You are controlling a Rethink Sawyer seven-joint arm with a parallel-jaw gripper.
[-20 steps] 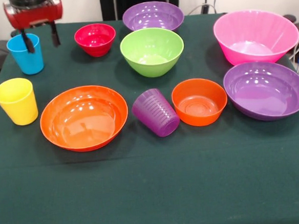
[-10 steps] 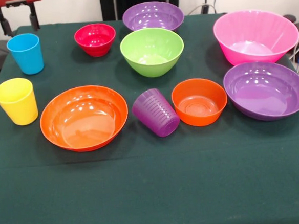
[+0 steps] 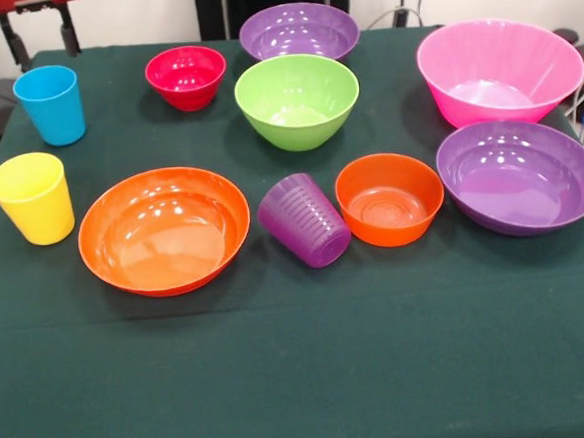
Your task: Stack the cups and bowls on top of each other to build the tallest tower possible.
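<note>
My gripper (image 3: 44,54) hangs open and empty at the top left, just above and behind the blue cup (image 3: 51,106). The yellow cup (image 3: 33,197) stands upright at the left edge. The purple cup (image 3: 304,220) leans tilted in the middle. Around it are the wide orange bowl (image 3: 163,229), small orange bowl (image 3: 389,198), green bowl (image 3: 297,100) and small red bowl (image 3: 187,76). One purple bowl (image 3: 299,31) sits at the back and another purple bowl (image 3: 519,175) at the right. The pink bowl (image 3: 499,69) is at the back right. Every piece stands alone; nothing is stacked.
A dark green cloth (image 3: 303,379) covers the table, with a wide bare stretch along the front. The cloth's left edge runs close by the yellow cup. Cables lie past the back right corner.
The gripper has risen from around the blue cup's rim to the top edge, leaving the cup standing in place. Cups and bowls have not moved.
</note>
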